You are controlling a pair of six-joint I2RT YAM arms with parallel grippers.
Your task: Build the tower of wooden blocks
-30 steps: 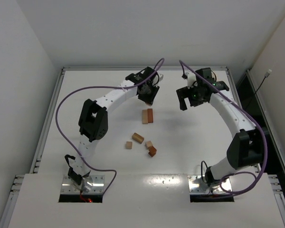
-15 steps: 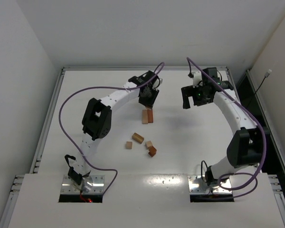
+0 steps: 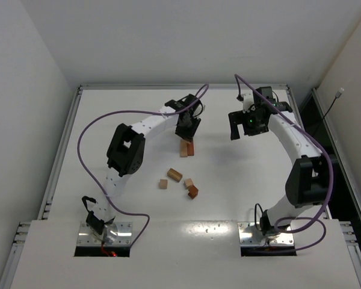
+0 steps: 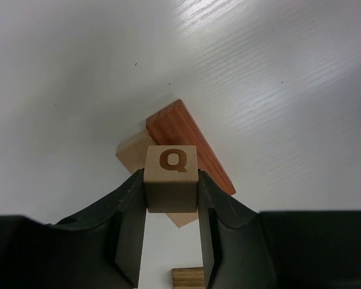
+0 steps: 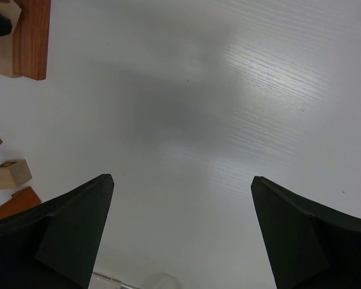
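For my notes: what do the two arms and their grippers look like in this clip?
The left arm and right arm are curved white links with bulky black joint housings, each trailing a looping purple cable. The left gripper and right gripper have matte black, wedge-shaped fingers. A small green light glows near the right wrist.

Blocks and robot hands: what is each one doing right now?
left gripper: shut on the Q cube
Q cube: held over the two bars; whether it touches them, cannot tell
reddish bar: lying flat beside the tan bar
tan bar: lying flat, partly hidden by the cube
right gripper: open, holding nothing
loose blocks: lying scattered on the table, untouched
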